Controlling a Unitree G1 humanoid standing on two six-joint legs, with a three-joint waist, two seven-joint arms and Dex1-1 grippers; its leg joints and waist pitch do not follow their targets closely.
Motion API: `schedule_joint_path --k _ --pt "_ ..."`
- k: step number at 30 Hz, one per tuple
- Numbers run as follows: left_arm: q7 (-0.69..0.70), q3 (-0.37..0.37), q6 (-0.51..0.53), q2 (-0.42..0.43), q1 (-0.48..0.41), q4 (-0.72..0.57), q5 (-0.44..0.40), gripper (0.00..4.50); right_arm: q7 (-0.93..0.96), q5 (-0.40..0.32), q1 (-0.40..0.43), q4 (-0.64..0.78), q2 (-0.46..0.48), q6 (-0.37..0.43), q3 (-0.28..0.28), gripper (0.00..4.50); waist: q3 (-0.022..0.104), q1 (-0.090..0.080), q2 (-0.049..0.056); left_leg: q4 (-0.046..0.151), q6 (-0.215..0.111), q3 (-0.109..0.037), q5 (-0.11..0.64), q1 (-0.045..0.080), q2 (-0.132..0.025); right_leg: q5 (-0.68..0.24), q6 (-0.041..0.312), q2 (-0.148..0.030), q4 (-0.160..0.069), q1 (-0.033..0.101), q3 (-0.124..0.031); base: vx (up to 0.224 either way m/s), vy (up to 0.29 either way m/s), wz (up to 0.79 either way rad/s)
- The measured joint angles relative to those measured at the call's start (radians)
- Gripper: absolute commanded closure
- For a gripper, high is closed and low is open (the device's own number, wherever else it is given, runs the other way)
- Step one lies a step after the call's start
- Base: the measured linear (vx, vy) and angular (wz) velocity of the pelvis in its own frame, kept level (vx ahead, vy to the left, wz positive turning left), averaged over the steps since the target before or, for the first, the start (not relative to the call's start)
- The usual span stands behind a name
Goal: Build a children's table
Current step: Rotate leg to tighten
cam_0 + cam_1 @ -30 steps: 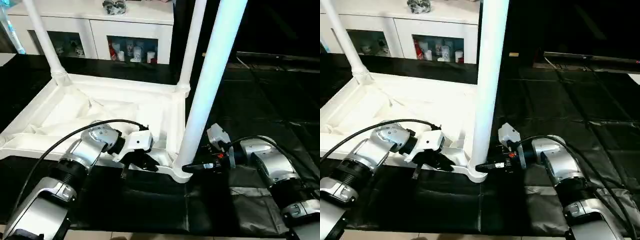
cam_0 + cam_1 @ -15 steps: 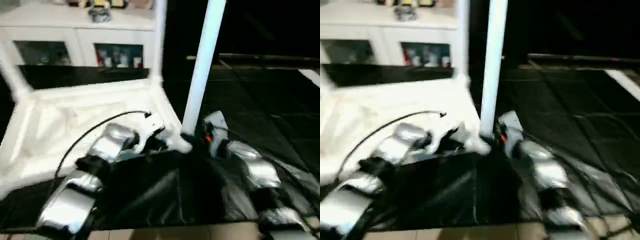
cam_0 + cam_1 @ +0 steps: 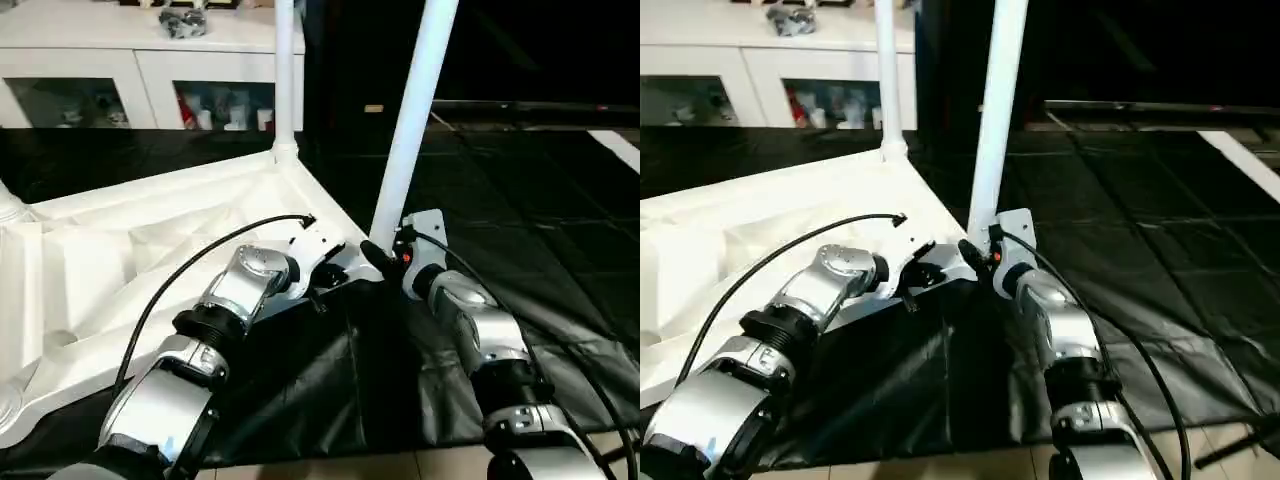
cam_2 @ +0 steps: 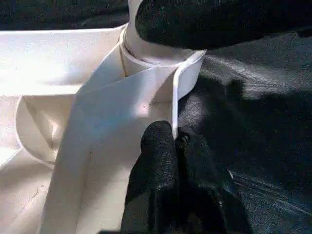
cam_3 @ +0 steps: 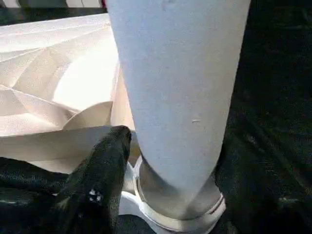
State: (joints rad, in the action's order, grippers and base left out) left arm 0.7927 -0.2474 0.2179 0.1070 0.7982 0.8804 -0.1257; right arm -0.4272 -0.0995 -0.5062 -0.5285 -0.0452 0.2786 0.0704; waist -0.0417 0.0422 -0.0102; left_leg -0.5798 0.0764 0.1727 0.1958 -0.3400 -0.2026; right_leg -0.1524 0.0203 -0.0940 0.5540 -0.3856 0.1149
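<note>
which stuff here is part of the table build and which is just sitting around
Part of the job:
- upside-down white table top
- near leg in its corner socket
- far leg

Just there:
- white cabinet with glass doors
- small items on top of it
- black floor sheet

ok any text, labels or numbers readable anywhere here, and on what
None can be read.
table top and legs: plain white, no markings.
items behind the cabinet glass doors: any labels too small and blurred to read.
right gripper: a small red spot beside it, no legible text.
</note>
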Motion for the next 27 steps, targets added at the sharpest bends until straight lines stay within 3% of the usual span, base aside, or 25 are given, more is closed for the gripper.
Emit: schedule_joint_path --k 5,7,10,13,19,20,23,27 --pt "0.032 -0.016 -0.051 0.017 -0.001 -0.001 -0.008 4.50 -0.081 -0.020 0.065 0.092 -0.047 0.006 -0.010 0.92 0.000 0.019 0.000 0.011 0.001 0.002 0.000 0.000 -0.001 -0.001 -0.003 0.002 0.010 -0.007 -0.004 0.000 0.000 0.00" --pt "0.037 -0.025 -0.071 0.028 -0.001 -0.004 -0.009 4.50 -0.173 -0.056 0.130 0.164 -0.093 0.020 -0.020 0.79 0.000 0.023 0.000 0.013 0.001 0.002 -0.001 -0.002 -0.001 -0.001 -0.003 0.002 0.011 -0.008 -0.003 0.000 0.000 0.00" --pt "0.053 -0.027 -0.097 0.043 -0.001 -0.006 -0.009 4.50 -0.237 -0.064 0.191 0.205 -0.145 0.020 -0.038 0.47 0.000 0.022 0.000 0.012 0.003 0.003 -0.002 -0.011 -0.002 -0.001 -0.002 0.003 0.014 -0.016 -0.004 0.000 0.000 0.00" --pt "0.058 -0.034 -0.117 0.047 -0.007 -0.011 -0.015 4.50 -0.280 -0.086 0.213 0.239 -0.205 0.069 -0.034 0.10 0.000 0.023 0.000 0.009 0.003 0.004 -0.002 -0.012 -0.001 -0.002 -0.002 0.002 0.017 -0.018 -0.007 0.000 0.000 0.00" --pt "0.084 -0.033 -0.153 0.063 -0.030 -0.033 -0.017 4.50 -0.380 -0.140 0.249 0.301 -0.244 0.072 -0.021 0.03 0.000 0.022 0.000 0.010 0.004 0.005 -0.002 -0.011 -0.002 -0.003 -0.003 0.002 0.019 -0.018 -0.007 0.000 0.000 0.00" --pt "0.099 -0.031 -0.144 0.065 -0.038 -0.048 -0.007 4.06 -0.396 -0.150 0.253 0.315 -0.247 0.073 -0.021 0.00 -0.001 0.023 -0.001 0.010 0.003 0.005 -0.002 -0.011 -0.002 -0.004 -0.003 0.002 0.020 -0.018 -0.007 0.000 0.000 0.00" --pt "0.132 -0.009 -0.123 0.075 -0.056 -0.089 0.037 3.95 -0.443 -0.193 0.257 0.347 -0.251 0.088 -0.021 0.00 -0.002 0.030 -0.004 0.009 0.004 0.005 -0.002 -0.012 -0.002 -0.005 -0.003 0.002 0.022 -0.020 -0.008 0.000 0.000 0.00" --pt "0.225 -0.003 -0.075 0.140 -0.084 -0.248 0.087 3.64 -0.521 -0.262 0.244 0.399 -0.268 0.141 -0.039 0.00 -0.005 0.033 -0.009 0.008 0.003 0.006 -0.002 -0.011 -0.003 -0.005 -0.002 0.002 0.023 -0.021 -0.009 0.000 0.000 0.00"
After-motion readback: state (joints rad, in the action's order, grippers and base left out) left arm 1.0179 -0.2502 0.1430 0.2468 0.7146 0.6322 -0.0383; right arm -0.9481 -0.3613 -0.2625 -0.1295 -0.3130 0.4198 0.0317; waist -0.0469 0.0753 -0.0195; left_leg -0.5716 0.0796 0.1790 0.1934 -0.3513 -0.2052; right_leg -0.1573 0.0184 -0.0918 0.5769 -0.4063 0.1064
